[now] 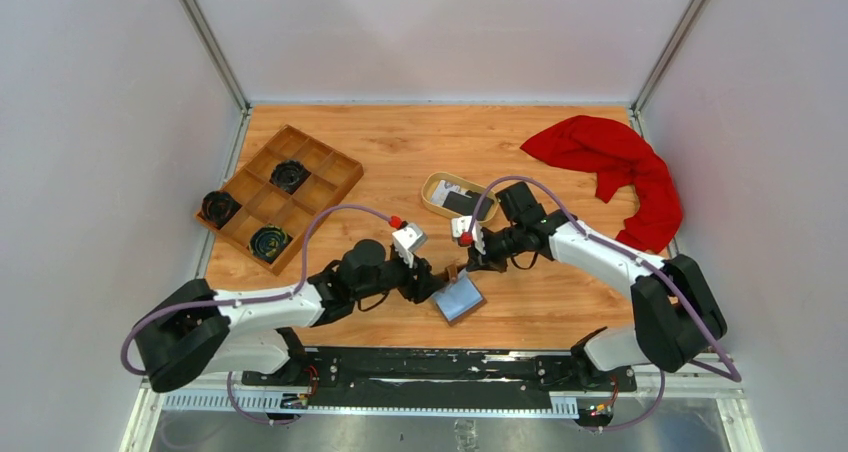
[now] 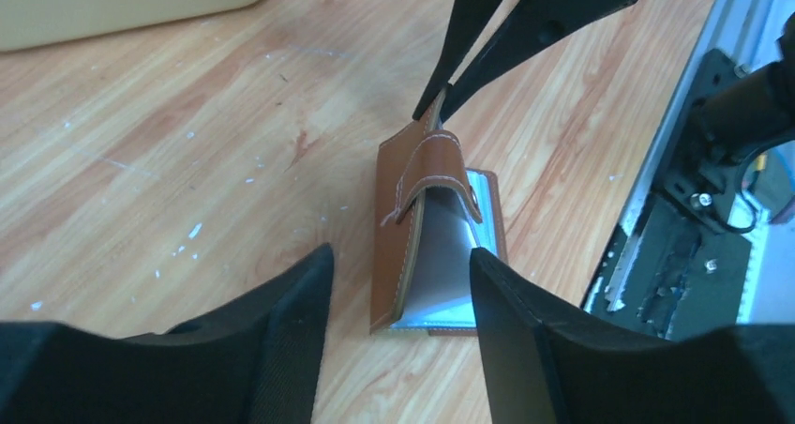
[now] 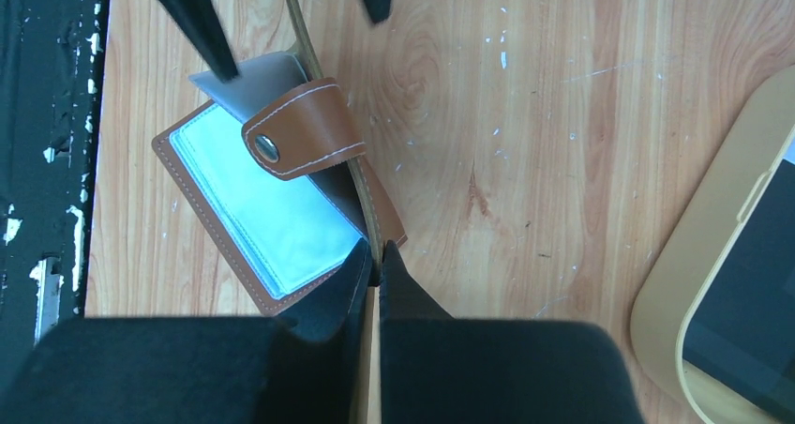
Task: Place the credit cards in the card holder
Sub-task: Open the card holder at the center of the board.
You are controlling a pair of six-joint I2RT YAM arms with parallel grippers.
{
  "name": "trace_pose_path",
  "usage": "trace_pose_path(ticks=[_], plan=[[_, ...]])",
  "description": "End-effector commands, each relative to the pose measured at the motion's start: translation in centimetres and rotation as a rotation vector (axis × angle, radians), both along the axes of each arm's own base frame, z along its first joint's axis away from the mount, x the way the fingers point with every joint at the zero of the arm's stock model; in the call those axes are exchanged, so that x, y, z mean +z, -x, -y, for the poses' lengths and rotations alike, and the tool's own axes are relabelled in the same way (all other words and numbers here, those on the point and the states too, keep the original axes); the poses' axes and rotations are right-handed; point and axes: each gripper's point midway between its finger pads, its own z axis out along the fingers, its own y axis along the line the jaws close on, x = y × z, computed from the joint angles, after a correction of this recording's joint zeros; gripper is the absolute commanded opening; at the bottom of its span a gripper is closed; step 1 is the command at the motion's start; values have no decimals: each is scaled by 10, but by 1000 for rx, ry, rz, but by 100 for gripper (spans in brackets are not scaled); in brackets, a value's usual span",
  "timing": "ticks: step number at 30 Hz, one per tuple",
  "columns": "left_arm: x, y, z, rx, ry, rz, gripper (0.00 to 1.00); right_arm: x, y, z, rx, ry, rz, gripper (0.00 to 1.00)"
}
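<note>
Inward, both arms over card holder (image 1: 458, 297)

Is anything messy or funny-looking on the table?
Yes. A red cloth lies crumpled in the far right corner. The card holder is half open, with one brown cover held upright by the right gripper, pinched shut on it.

Dish (image 3: 667, 297) cropped at frame edge, card holder (image 2: 398, 246) corner behind left jaws

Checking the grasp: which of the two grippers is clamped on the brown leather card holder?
The right gripper: jaws shut on the raised cover of the brown leather card holder. The left gripper stands open, one finger either side of it.
</note>
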Motion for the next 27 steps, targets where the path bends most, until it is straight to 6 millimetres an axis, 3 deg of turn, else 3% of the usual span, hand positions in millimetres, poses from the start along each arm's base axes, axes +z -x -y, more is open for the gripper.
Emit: trace_pose_path(ticks=[1,6,12,14,19,21,27], plan=[[12,6,-12,-24,36,71,63,8,6,-7,10,-11,-49,0],[16,22,-17,-146,28,190,83,6,9,-7,2,27,-136,0],[22,25,-25,-194,8,329,86,-1,7,-6,-33,106,-251,0],[20,22,-25,-197,-20,370,91,-2,8,-6,-30,107,-262,0],[8,6,-23,-155,-114,397,93,-2,9,-7,-25,105,-264,0],[3,0,-20,-146,-150,403,100,-2,9,-7,-24,105,-265,0],[0,-15,-13,-119,-208,436,100,-3,10,-7,-18,102,-269,0]])
